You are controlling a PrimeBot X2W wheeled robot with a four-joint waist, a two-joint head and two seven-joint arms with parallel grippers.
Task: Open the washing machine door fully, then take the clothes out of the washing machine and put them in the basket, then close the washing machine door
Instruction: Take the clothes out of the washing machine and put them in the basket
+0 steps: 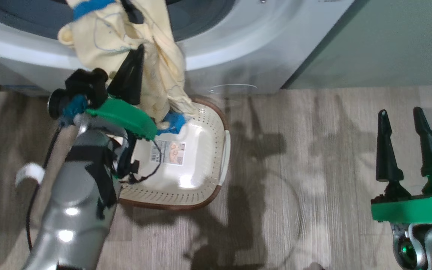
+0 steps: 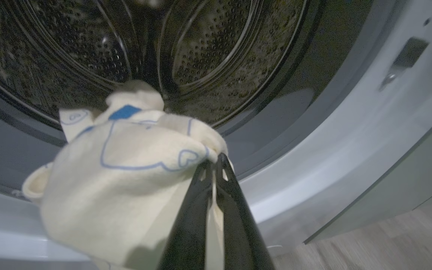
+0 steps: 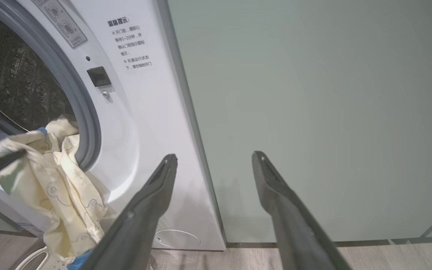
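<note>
The left gripper (image 1: pixel 138 50) is closed on the clothes (image 1: pixel 156 71) just below the drum mouth of the washing machine (image 1: pixel 238 41). In the left wrist view its two dark fingers (image 2: pixel 195 210) are pressed together with a strip of cream fabric caught between them at the left gripper (image 2: pixel 216 159) tips. The clothes (image 2: pixel 122 180) bunch up against them at the left, blue outline prints and a blue patch showing. Behind them is the steel drum (image 2: pixel 201 48) of the washing machine (image 2: pixel 351 142).

From the head view the garment drapes out of the drum mouth, over the white front and down into the basket (image 1: pixel 204 168). Its lower end, with a bright blue patch, lies at the basket's far edge, while the basket's label is uncovered. The basket sits on the wooden floor (image 1: pixel 332 168), close against the machine's front.

The right gripper (image 1: pixel 400 112) hangs well apart at the lower right over bare floor, its fingers spread and holding nothing. In its own wrist view the right gripper (image 3: pixel 214 157) points at the seam between the washing machine (image 3: pixel 144 123) and the pale green cabinet (image 3: pixel 313 112) — the clothes (image 3: pixel 62 180) hang at the far left.
</note>
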